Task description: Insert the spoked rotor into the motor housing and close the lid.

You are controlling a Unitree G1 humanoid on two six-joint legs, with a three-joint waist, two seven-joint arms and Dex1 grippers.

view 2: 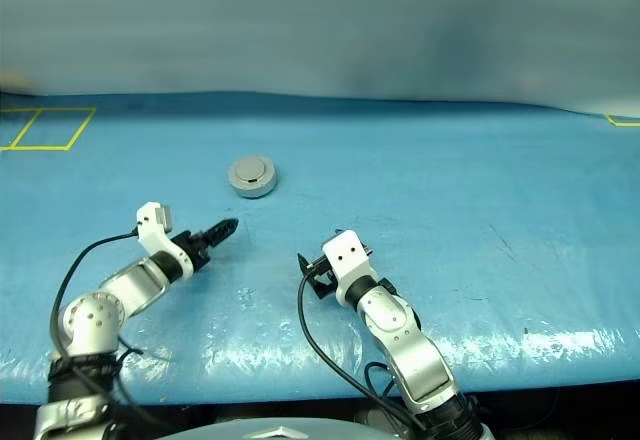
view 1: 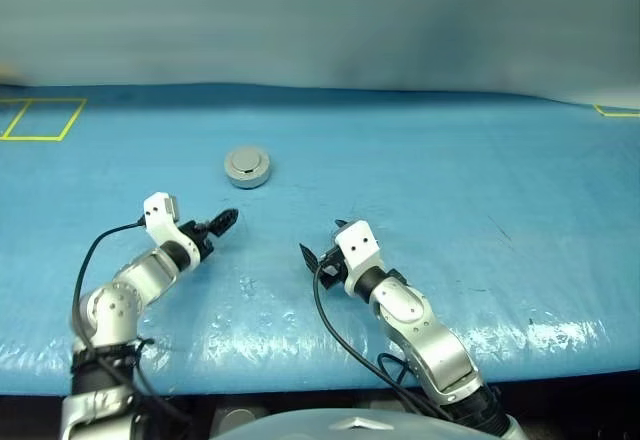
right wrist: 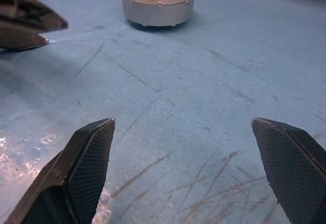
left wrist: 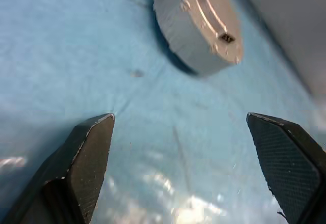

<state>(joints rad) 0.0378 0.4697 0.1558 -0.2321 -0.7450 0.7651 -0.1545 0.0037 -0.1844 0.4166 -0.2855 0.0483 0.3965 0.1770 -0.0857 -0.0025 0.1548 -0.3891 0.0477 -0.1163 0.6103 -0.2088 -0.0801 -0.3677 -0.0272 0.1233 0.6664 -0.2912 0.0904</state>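
On the blue counter (view 1: 420,160) sits the housing (view 1: 247,167), a round silver-grey puck with its lid (view 1: 247,160) shut flat on top. The lid's smooth outer face is up, with a raised centre and a small dark rectangular slot that shows in both wrist views. No gap shows between lid and housing, so whether the rotor is inside cannot be told.

Nearer the robot than the housing, and a little to the robot's left of it, the left hand (view 1: 226,219) hangs just above the counter, its black fingers (left wrist: 84,163) aimed toward the housing but apart from it. In the left wrist view those fingers are spread wide, with bare blue counter between them and the housing lying beyond the gap, tilted in that view. The hand is released and grips nothing.

Further from the housing, toward the robot's right, the right hand (view 1: 318,245) is low over the counter, pointing forward and to the left. Its fingers (right wrist: 86,168) are also spread wide in its wrist view, with scuffed blue counter between them and the housing well ahead. The left hand's dark fingertip enters that view from the side, near the housing. The right hand too is released, touching nothing.

Yellow tape lines (view 1: 40,120) mark the counter's far left corner, well apart from the housing.
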